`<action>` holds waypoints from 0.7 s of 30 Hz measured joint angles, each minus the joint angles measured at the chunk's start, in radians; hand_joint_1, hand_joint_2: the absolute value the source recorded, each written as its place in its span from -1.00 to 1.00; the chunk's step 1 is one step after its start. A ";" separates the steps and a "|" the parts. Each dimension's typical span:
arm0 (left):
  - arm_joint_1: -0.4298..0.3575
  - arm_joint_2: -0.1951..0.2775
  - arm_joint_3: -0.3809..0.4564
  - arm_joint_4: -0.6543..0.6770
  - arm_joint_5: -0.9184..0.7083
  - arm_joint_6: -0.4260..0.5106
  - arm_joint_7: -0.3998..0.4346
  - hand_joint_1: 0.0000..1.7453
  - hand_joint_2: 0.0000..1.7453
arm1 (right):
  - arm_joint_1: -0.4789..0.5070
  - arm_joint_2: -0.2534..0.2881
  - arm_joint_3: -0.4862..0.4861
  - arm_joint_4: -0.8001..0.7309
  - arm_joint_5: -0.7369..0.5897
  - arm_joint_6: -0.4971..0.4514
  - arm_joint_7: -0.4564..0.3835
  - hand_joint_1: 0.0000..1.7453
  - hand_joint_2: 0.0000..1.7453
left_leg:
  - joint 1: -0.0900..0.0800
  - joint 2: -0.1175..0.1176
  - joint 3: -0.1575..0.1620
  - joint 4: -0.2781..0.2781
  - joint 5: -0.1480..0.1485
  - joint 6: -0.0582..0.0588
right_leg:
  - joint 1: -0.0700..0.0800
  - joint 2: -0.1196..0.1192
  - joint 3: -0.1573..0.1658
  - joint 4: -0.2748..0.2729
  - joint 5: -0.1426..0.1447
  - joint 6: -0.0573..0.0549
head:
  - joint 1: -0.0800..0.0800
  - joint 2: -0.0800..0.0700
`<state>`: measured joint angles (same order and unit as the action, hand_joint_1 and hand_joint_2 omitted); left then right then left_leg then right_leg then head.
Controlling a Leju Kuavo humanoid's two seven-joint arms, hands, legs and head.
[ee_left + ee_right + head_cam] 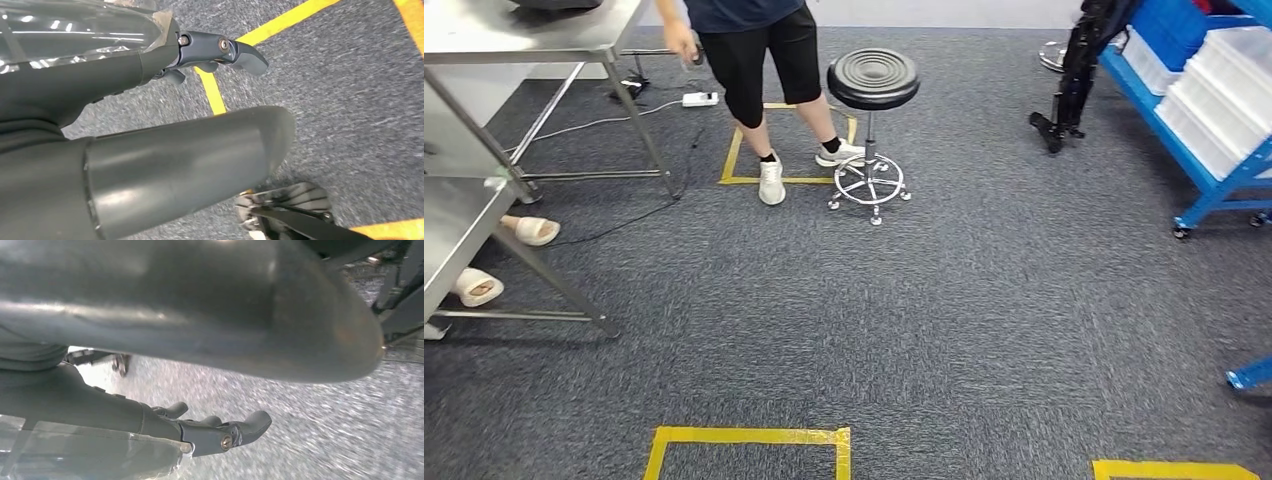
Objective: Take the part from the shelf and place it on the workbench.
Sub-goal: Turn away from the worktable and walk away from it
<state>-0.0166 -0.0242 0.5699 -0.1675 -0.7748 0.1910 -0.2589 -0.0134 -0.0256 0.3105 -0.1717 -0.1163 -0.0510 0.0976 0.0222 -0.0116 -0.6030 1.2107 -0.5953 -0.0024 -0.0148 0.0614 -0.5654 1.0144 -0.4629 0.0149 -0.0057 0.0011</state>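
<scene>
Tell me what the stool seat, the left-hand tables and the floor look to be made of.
Stool seat: black, matte with a soft sheen and moulded concentric rings, likely plastic or rubber. Tables: bare brushed metal, probably stainless steel, going by the grey reflective tops and thin metal legs. Floor: grey carpet with a flecked, fibrous weave.

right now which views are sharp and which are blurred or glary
Head view: sharp and evenly lit, from the stool to the yellow tape. Left wrist view: left hand close and soft, glare on its clear cover, carpet fairly crisp. Right wrist view: carpet motion-smeared, bright washed-out patch behind the right hand.
</scene>
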 joint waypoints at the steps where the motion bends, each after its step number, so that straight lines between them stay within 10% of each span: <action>1: 0.000 0.001 0.000 0.000 -0.001 -0.002 0.005 -1.00 -1.00 | 0.000 0.001 0.000 0.000 -0.004 -0.003 0.003 -1.00 -1.00 | 0.003 -0.020 0.027 -0.064 0.036 0.001 | 0.000 0.013 0.001 0.001 0.000 0.001 | 0.000 0.000; 4: -0.001 0.001 0.000 0.000 -0.008 -0.004 -0.011 -1.00 -1.00 | -0.004 0.002 0.000 0.000 -0.010 -0.005 0.004 -1.00 -1.00 | 0.004 -0.067 0.070 -0.173 0.075 0.005 | 0.005 0.047 -0.008 0.007 0.002 0.015 | 0.002 0.000; 6: -0.005 -0.002 -0.001 0.000 -0.013 -0.001 -0.028 -1.00 -1.00 | -0.004 0.003 0.000 0.000 -0.012 -0.005 0.004 -1.00 -1.00 | -0.001 -0.048 0.071 -0.180 0.079 0.016 | 0.002 0.065 -0.019 0.005 0.007 0.030 | 0.003 0.000; 13: -0.036 -0.005 -0.012 -0.004 -0.044 -0.012 -0.029 -1.00 -1.00 | -0.010 0.012 -0.003 0.000 -0.025 -0.022 -0.019 -1.00 -1.00 | -0.009 0.046 0.072 -0.192 0.088 0.043 | 0.002 -0.049 -0.169 0.292 -0.098 0.033 | 0.012 0.000; 17: -0.068 -0.008 -0.028 -0.014 -0.055 -0.023 -0.011 -1.00 -1.00 | -0.011 0.013 -0.006 0.000 -0.038 -0.022 -0.025 -1.00 -1.00 | -0.011 0.086 0.078 -0.192 0.082 0.034 | 0.000 -0.096 -0.047 0.077 -0.020 0.057 | 0.014 0.000; 21: -0.075 0.000 -0.036 -0.022 -0.057 -0.012 -0.013 -1.00 -1.00 | -0.011 0.019 -0.006 0.000 -0.030 -0.006 -0.013 -1.00 -1.00 | -0.014 0.122 0.090 -0.198 0.070 0.009 | 0.012 -0.097 -0.009 0.006 -0.001 0.031 | 0.011 0.000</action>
<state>-0.0918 -0.0246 0.5343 -0.1893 -0.8319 0.1791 -0.2718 -0.0245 -0.0066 0.3044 -0.1717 -0.1460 -0.0569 0.0847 0.0077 0.1108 -0.5134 1.0126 -0.5257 0.0067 -0.0031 -0.0360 -0.5741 1.0203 -0.4644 0.0460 0.0057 0.0011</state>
